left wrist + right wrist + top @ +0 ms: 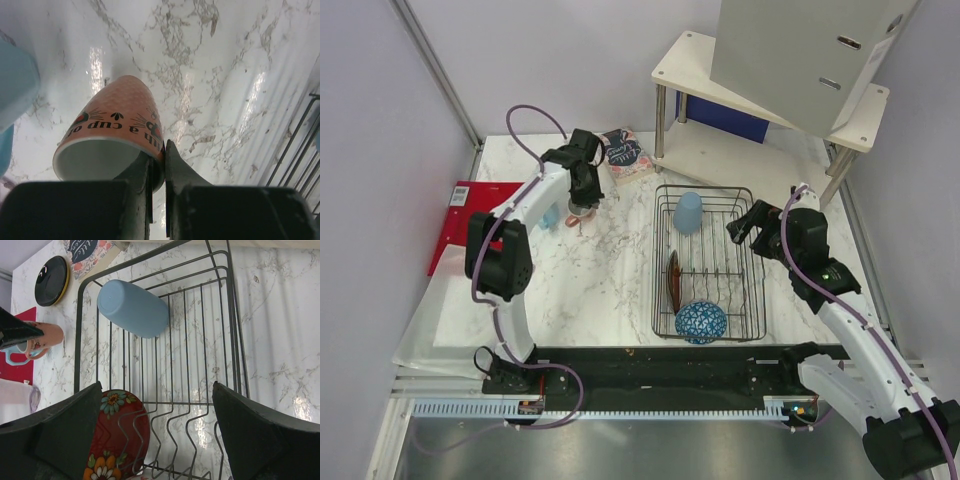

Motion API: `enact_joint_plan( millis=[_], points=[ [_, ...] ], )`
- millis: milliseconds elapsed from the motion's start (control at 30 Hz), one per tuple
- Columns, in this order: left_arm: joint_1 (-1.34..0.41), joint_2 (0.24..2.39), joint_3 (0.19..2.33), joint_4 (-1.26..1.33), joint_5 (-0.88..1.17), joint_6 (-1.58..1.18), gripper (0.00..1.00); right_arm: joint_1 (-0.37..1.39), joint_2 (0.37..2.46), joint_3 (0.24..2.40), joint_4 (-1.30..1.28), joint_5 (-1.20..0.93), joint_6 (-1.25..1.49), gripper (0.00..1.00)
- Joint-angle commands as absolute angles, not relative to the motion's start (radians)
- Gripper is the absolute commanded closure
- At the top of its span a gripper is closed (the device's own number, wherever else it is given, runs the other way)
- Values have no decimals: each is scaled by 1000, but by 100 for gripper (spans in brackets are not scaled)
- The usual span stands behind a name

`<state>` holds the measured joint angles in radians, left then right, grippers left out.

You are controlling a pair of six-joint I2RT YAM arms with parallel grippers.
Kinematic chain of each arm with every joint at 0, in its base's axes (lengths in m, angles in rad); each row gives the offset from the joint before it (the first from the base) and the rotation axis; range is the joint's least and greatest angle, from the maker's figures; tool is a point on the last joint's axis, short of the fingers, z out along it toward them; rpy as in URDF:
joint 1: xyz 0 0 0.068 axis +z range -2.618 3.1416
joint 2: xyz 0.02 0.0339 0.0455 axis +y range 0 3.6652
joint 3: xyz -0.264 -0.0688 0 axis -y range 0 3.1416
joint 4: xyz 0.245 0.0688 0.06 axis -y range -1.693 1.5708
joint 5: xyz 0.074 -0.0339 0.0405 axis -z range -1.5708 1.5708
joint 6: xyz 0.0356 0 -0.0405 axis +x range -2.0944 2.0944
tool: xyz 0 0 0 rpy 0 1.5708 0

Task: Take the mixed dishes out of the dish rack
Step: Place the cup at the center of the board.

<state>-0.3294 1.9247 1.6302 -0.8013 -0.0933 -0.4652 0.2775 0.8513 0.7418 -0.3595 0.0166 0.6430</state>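
Looks like the salmon-pink printed mug (115, 125) is being set down on the white marble worktop (225, 75), so that's the step to get right. The mug is pinched by its rim in the left claw (159, 150), one finger inside and one outside, and it's hung at a tilt. Whether the base is touching can't be told. Ideally it gets levelled, lowered until seated flat, and kept off the light-blue cup (15, 85) just beside it. Only then should it be let go, with the claw pulled straight up so the rim isn't dragged.

The right claw (748, 224) is spread wide with nothing in it, over the right side of the black wire dish rack (655, 270). The other light-blue cup (132, 307) is off to that claw's left, in the rack's far corner.
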Motion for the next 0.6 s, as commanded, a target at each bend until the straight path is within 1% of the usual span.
enact_joint_plan(
  millis=[0, 200, 567],
  points=[
    [-331, 2009, 1794, -917, -184, -457, 98, 278, 854, 736, -341, 15, 627, 2],
    [-327, 2104, 1919, -1048, -221, -489, 98, 279, 861, 733, -341, 21, 618, 2],
    [-267, 2167, 1968, -1094, -152, -512, 98, 279, 870, 730, -341, 12, 623, 2]
  ],
)
